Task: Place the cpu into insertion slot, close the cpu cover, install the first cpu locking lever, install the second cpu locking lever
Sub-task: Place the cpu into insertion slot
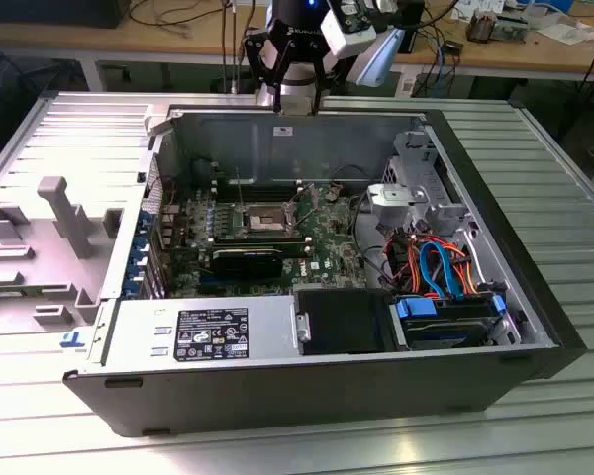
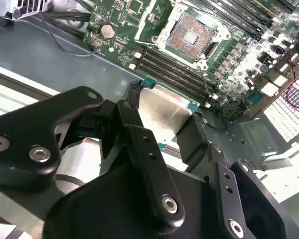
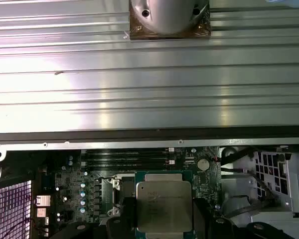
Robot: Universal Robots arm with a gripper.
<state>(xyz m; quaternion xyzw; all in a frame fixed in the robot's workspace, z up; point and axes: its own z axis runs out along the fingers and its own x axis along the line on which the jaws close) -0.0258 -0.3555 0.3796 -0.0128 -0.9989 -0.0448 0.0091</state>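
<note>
My gripper [image 2: 164,112] is shut on the cpu [image 2: 162,117], a flat silver-topped square on a green base. Black fingers [image 2: 139,134] press two opposite edges of it. In the first wrist view the cpu [image 3: 164,206] hangs level, with the gripper [image 3: 164,221] around it. In the exterior view the gripper [image 1: 289,64] is at the top edge of the rear wall of the open case. The insertion slot [image 2: 189,32] lies uncovered on the green board, dark centre exposed, well away from the held chip. From outside, the insertion slot [image 1: 265,220] sits mid-board. I cannot pick out the cpu cover.
The open computer case [image 1: 535,297] lies on a ribbed metal table [image 1: 564,168]. Long black memory slots [image 2: 174,69] run beside the socket. A black fan shroud [image 1: 342,322], a drive with blue and orange cables [image 1: 441,272] and a grey power supply [image 1: 203,332] fill the case's front.
</note>
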